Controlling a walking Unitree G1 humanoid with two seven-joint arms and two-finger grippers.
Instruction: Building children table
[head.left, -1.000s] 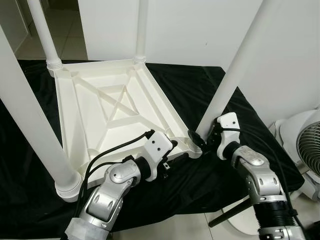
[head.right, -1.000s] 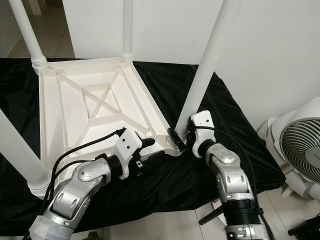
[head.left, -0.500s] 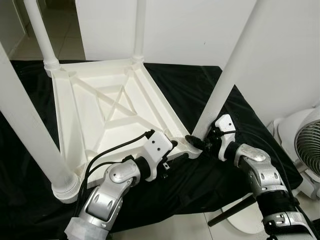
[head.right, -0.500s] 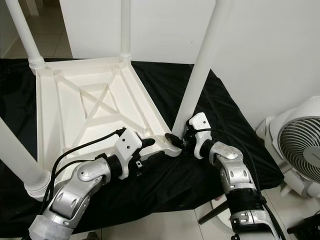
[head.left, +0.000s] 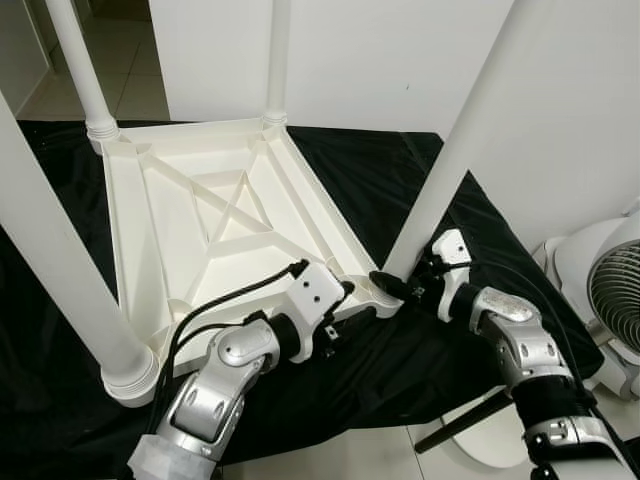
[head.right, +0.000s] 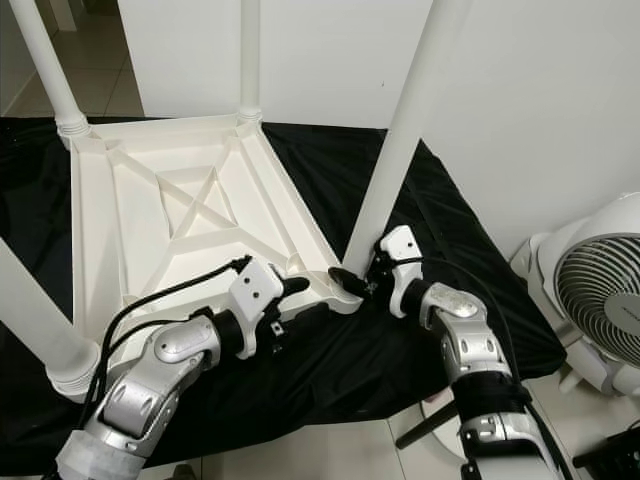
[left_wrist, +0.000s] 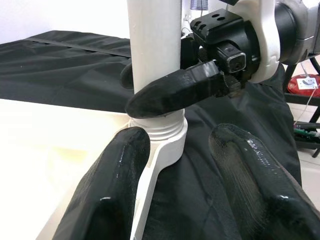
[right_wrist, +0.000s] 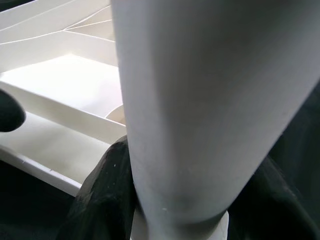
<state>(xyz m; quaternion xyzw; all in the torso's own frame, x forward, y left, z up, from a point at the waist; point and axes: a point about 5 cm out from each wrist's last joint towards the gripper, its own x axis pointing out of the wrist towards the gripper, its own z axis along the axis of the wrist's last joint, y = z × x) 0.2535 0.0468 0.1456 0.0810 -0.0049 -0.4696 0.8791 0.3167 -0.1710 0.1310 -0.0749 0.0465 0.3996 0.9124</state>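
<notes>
Left wrist view: right tool (left_wrist: 172, 92) is clenching the leg (left_wrist: 154, 55) near its socket (left_wrist: 162, 135); left tool (left_wrist: 192, 192), released (idle), is touching no leg.

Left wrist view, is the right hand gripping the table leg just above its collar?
Yes, the right hand has its black fingers wrapped around the white table leg directly above the ribbed collar.

Table leg (head.left: 455, 165) crowds right pincer (head.left: 398, 288).
</notes>
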